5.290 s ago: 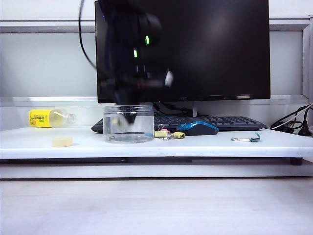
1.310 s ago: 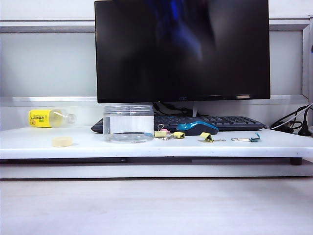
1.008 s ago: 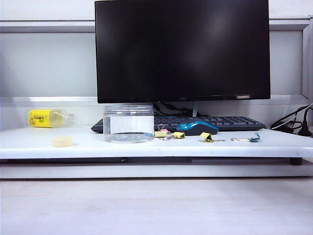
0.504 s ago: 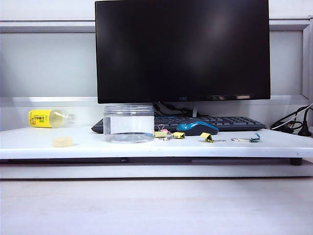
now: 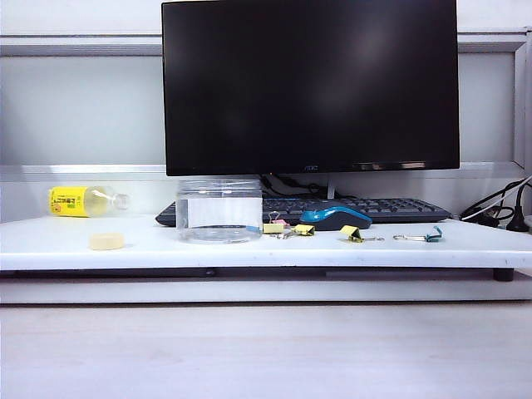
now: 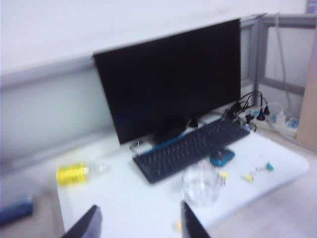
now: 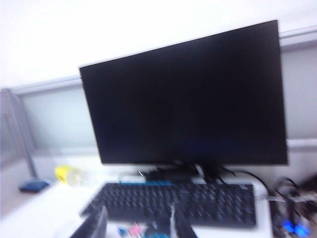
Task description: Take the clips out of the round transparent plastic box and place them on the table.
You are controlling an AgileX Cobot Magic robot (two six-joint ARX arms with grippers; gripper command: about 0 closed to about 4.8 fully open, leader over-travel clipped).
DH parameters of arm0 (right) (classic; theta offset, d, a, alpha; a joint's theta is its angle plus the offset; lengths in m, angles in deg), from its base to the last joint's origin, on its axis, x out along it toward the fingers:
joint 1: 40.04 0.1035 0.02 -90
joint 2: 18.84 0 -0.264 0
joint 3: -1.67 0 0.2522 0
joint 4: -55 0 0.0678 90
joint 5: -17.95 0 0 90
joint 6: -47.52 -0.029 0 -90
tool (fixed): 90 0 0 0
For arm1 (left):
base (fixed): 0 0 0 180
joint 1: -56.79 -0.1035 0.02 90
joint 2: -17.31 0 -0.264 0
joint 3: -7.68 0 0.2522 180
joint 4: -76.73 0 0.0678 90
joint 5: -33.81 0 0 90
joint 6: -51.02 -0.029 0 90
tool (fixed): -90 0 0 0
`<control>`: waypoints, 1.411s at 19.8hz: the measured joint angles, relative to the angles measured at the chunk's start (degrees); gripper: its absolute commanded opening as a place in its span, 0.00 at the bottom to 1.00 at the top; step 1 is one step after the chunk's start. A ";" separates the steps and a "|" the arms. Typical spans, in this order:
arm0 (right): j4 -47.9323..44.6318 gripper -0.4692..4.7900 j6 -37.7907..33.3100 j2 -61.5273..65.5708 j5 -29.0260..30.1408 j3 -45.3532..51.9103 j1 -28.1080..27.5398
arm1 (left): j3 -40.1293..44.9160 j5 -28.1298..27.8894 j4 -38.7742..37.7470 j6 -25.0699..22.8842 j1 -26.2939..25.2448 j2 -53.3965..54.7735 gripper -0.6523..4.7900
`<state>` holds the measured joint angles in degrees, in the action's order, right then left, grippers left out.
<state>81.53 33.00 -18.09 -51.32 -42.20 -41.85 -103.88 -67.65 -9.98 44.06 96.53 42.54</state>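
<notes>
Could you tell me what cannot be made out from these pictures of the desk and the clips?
- The clips' exact number: some overlap in the exterior view.
- Left gripper and right gripper: wrist views cut them at the edge; the exterior view shows neither.

You are looking at an office desk: a large black monitor (image 5: 309, 86) stands on a long white table (image 5: 249, 251), with a dark keyboard (image 5: 366, 208) and a blue mouse (image 5: 335, 218) in front of it, cables (image 5: 499, 208) trailing at the right, and a pale partition panel (image 5: 83, 112) behind.
</notes>
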 measured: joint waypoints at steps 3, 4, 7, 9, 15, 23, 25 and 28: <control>5.60 0.41 0.90 0.00 0.02 -1.25 0.00 | 12.55 -0.13 1.99 1.07 0.00 -10.93 0.51; 7.91 0.41 0.90 0.00 0.00 -1.22 0.02 | 18.67 -0.07 3.13 1.29 0.00 -15.08 0.51; 11.61 0.41 0.94 0.00 0.81 -1.22 0.02 | 29.83 0.11 8.07 1.46 0.00 -21.62 0.51; 13.29 0.41 0.92 0.00 1.07 -1.22 0.02 | 39.36 0.11 15.67 1.46 0.00 -24.37 0.51; 17.20 0.41 0.92 0.00 1.16 -1.18 0.02 | 62.29 0.15 29.81 3.21 0.00 -24.17 0.51; 19.85 0.41 0.92 0.00 -1.20 1.46 0.02 | 74.73 2.36 48.41 2.99 0.00 -24.26 0.51; 18.16 0.41 0.90 0.04 -0.57 4.11 0.02 | 78.18 2.86 51.32 3.65 0.00 -24.24 0.51; 18.01 0.40 0.52 0.02 -0.24 5.40 0.02 | 81.59 -0.68 51.23 7.17 0.00 -24.20 0.50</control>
<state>99.54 33.52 -18.06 -51.56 -36.80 -41.82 -22.29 -68.33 41.25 51.22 96.53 18.35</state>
